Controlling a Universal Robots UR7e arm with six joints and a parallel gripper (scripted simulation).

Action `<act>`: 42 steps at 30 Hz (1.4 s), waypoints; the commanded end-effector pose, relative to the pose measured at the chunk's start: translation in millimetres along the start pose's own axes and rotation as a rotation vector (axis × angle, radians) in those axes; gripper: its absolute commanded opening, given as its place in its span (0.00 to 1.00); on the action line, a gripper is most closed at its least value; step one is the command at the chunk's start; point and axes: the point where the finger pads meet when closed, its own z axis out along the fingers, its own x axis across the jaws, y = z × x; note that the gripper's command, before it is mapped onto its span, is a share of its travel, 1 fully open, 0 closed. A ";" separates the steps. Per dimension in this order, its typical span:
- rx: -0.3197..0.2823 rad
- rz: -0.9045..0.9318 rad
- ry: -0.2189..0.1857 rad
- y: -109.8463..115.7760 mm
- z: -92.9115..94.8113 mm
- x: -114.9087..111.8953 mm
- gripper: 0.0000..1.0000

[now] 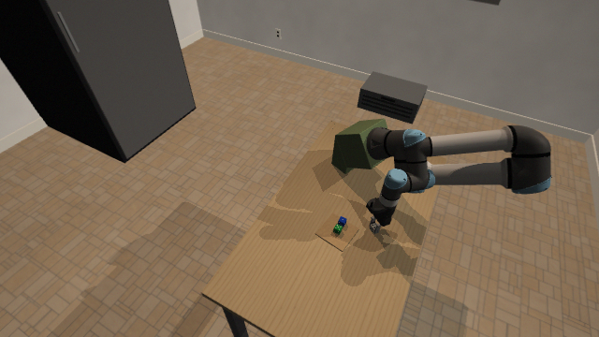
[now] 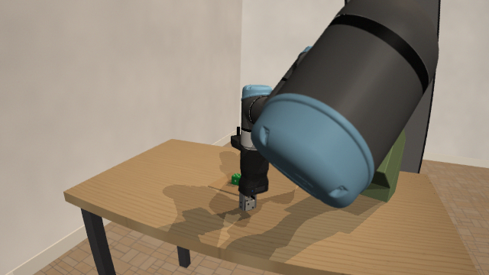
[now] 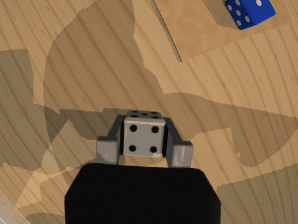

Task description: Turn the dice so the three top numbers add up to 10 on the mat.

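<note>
The white die (image 1: pixel 374 227) (image 2: pixel 250 205) (image 3: pixel 143 138) is off the mat (image 1: pixel 343 241) (image 2: pixel 225 185) (image 3: pixel 200 40), on the table (image 1: pixel 281 281) (image 2: pixel 134 183) (image 3: pixel 90 30) just beside it, and the gripper (image 1: pixel 373 226) (image 2: pixel 247 203) (image 3: pixel 143 128) has it pinched between its two fingers, one pad against each of two opposite sides. The fingers stand partway apart, at the width of the die, and reach straight down past the mat's side. Seen from the wrist, the die's upper face carries four black pips, and a foreshortened side face, also pipped, looks toward the mat. On the mat lie the other two dice, a blue die (image 1: pixel 343 220) (image 3: pixel 250 11) and a green die (image 1: pixel 338 228) (image 2: pixel 236 179), close together; whether they touch I cannot tell. In the wrist view the blue one sits near the mat's edge, cut by the picture's border, with a white pip on its upper face. The green one's top number is too small to read. The mat itself lies flat, and the arm (image 1: pixel 468 174) (image 2: pixel 313 153) bends down to the table next to it.
</note>
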 end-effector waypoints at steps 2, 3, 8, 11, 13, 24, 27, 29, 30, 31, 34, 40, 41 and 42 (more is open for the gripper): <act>0.000 0.000 0.000 -0.2 -0.2 -0.1 0.57; 0.000 0.000 0.000 -0.2 -0.2 -0.1 0.57; 0.000 0.000 0.000 -0.2 -0.2 -0.1 0.57; 0.000 0.000 0.000 -0.2 -0.2 -0.1 0.57; 0.000 0.000 0.000 -0.2 -0.2 -0.1 0.57; 0.000 0.000 0.000 -0.2 -0.2 -0.1 0.57; 0.000 0.000 0.000 -0.2 -0.2 -0.1 0.57; 0.000 0.000 0.000 -0.2 -0.2 -0.1 0.57; 0.000 0.000 0.000 -0.2 -0.2 -0.1 0.57; 0.000 0.000 0.000 -0.2 -0.2 -0.1 0.57; 0.000 0.000 0.000 -0.2 -0.5 -0.1 0.57; 0.000 0.000 0.000 -0.3 -2.9 -0.1 0.57; 0.000 0.000 0.000 -0.2 -3.5 -0.1 0.57; 0.000 0.000 0.000 -0.2 -4.2 -0.1 0.57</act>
